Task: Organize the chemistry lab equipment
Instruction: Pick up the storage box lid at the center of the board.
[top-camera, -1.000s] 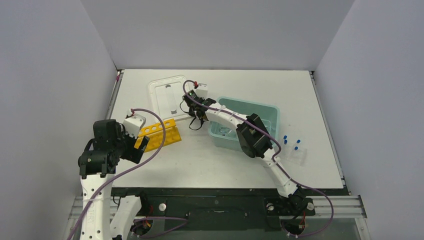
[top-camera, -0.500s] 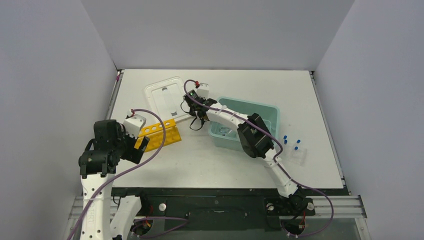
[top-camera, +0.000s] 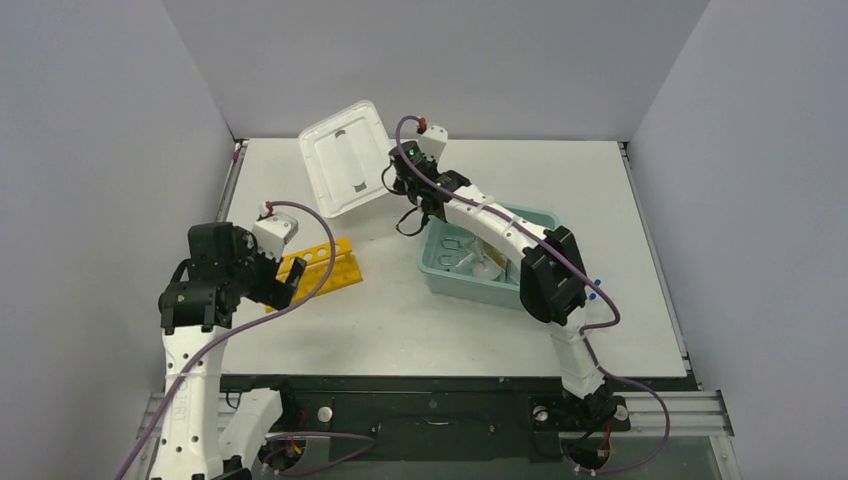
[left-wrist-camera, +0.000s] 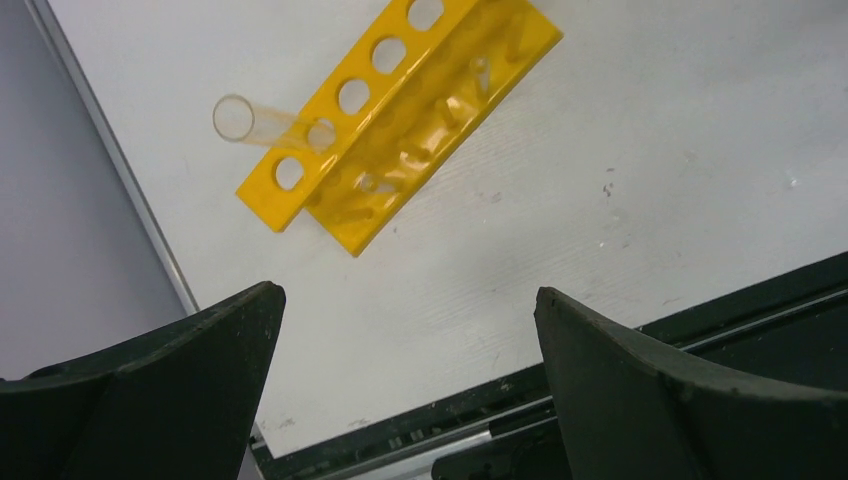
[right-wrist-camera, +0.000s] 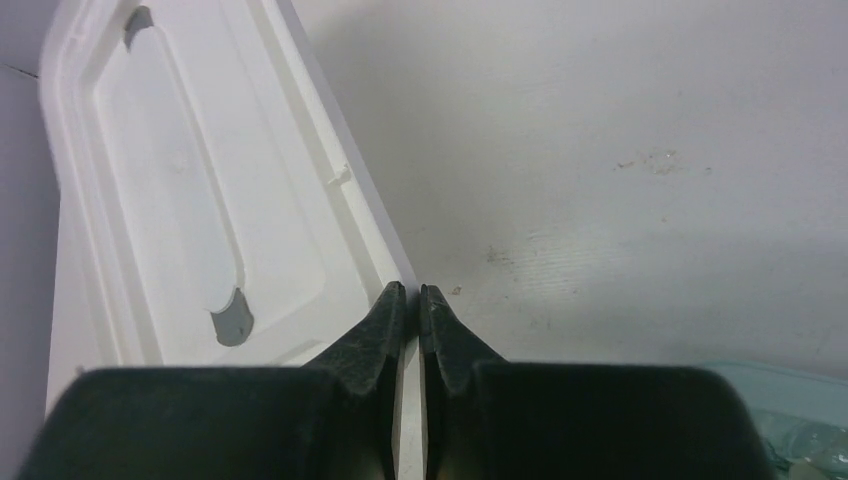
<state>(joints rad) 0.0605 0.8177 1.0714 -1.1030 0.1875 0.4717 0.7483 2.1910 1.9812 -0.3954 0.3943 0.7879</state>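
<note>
My right gripper (top-camera: 400, 190) (right-wrist-camera: 412, 290) is shut on the edge of the white lid (top-camera: 345, 160) (right-wrist-camera: 180, 200). The lid hangs tilted above the table's back left, left of the teal tub (top-camera: 438, 276). Clear glassware (top-camera: 470, 258) lies inside the tub. The yellow holed rack (top-camera: 325, 262) (left-wrist-camera: 400, 110) lies on the table with a clear glass tube (left-wrist-camera: 260, 125) resting in one hole. My left gripper (top-camera: 285, 285) (left-wrist-camera: 405, 295) hovers open over the table near the front edge, just short of the rack, holding nothing.
Blue-capped vials (top-camera: 597, 284) sit right of the tub, partly hidden behind my right arm. The table's black front rail (left-wrist-camera: 620, 400) runs under my left gripper. Grey walls close in the left, back and right.
My right gripper shut on the lid's edge and raised it off the table, up and toward the back. The left arm shifted only slightly.
</note>
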